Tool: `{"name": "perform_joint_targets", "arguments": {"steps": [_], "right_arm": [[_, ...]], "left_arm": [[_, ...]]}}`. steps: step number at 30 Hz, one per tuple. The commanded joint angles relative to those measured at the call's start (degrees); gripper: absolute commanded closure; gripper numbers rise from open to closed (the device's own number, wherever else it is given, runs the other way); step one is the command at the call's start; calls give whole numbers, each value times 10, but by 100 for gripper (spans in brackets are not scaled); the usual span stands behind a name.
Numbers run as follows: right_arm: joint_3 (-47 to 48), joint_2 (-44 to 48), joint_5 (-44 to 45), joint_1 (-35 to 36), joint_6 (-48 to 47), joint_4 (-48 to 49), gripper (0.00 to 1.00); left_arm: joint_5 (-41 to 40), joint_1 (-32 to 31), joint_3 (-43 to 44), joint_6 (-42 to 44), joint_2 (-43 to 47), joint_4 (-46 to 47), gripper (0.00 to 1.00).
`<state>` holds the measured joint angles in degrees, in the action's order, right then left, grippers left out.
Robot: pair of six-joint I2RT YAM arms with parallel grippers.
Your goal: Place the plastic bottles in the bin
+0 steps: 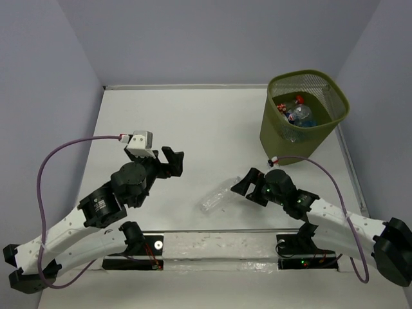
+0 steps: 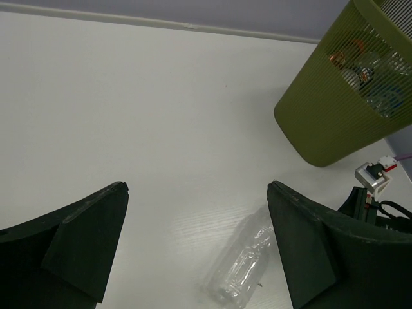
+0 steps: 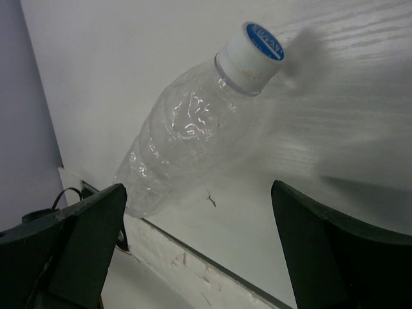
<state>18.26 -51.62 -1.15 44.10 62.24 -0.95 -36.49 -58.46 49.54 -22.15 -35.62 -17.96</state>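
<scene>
Left gripper (image 1: 175, 161): held above the left half of the table (image 1: 212, 122), well left of the loose bottle; both dark fingers stand wide apart with nothing held between them.
Right gripper (image 1: 239, 181): low over the table on the near right, pointing left at the loose bottle; its fingers are spread wide and nothing is gripped. The wrist view shows the bottle lying ahead of the fingertips, not between them.
Loose bottle (image 1: 215, 195): a clear, label-less plastic bottle lying on its side near the middle of the table, close to the near edge. Its base points near-left.
Cap (image 3: 257, 51): white with a blue printed top, at the bottle's far-right end, which lies just beside the right gripper in the overhead view.
Bin (image 1: 283, 138): olive-green mesh wastebasket standing upright at the far right corner of the table, well apart from the loose bottle.
Bottles in the bin (image 1: 301, 116): several lie piled inside; one shows a red cap and one a blue label. An exact count cannot be told.
Contact: neither gripper touches the loose bottle or the bin.
Cable (image 1: 45, 167): a purple lead loops out to the left of the left arm.
</scene>
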Motion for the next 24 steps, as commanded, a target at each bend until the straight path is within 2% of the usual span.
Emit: {"name": "perform_joint_targets", "arguments": {"steps": [1, 7, 13, 18, 19, 20, 22, 23, 24], "right_arm": [[24, -30, 112, 25, 45, 68, 0], [70, -144, 99, 42, 41, 106, 0], [107, -232, 110, 42, 48, 133, 1], [151, -319, 97, 42, 42, 135, 12], [164, -328, 94, 42, 42, 136, 15], [168, -335, 93, 42, 39, 137, 26], [174, -342, 101, 42, 32, 138, 35], [177, -339, 106, 42, 25, 137, 43], [186, -335, 110, 42, 9, 134, 56]], "left_arm": [[-24, -2, -10, 8, 38, -4, 1], [-10, -2, -48, 11, 74, 29, 1], [4, 0, -59, 10, 87, 20, 1], [11, 5, -66, 11, 106, 22, 1], [12, 6, -66, 11, 106, 22, 1], [13, 7, -66, 12, 106, 22, 1], [16, 10, -67, 13, 105, 22, 1], [17, 11, -67, 14, 105, 22, 1], [19, 12, -67, 16, 106, 21, 1]]}}
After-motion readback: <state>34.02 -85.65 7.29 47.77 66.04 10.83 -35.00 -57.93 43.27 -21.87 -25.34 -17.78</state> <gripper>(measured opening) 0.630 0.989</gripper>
